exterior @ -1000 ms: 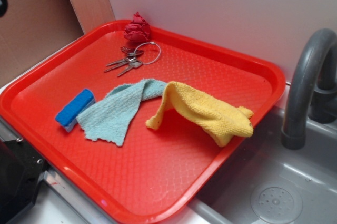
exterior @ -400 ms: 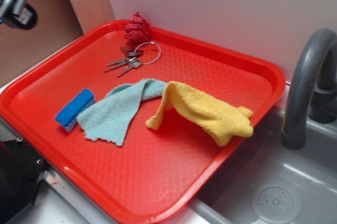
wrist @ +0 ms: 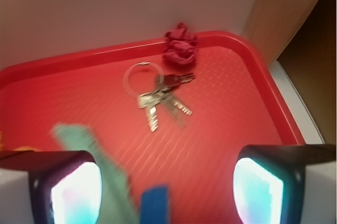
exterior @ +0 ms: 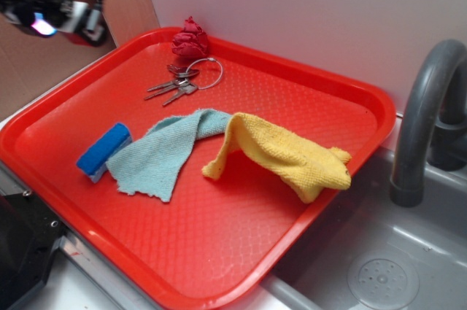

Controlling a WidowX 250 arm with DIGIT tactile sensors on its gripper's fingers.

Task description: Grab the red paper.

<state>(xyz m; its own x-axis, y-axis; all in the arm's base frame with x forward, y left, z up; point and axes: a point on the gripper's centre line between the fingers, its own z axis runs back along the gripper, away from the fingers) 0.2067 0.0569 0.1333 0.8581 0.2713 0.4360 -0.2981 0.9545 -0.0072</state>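
The tool (wrist: 166,187) is seen at the bottom of the wrist frame, fingers (wrist: 63,187) spread wide apart, nothing held or touched. The red paper (wrist: 180,48) is seen upper centre, against the tray (wrist: 253,108) rim, beside the keys (wrist: 158,95).

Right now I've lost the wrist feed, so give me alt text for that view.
The open gripper looks down on a red tray, its two fingers framing the bottom corners. Ahead, a crumpled red paper sits against the far rim, with a bunch of keys just in front of it.

Crumpled red paper (exterior: 190,39) at tray's far rim
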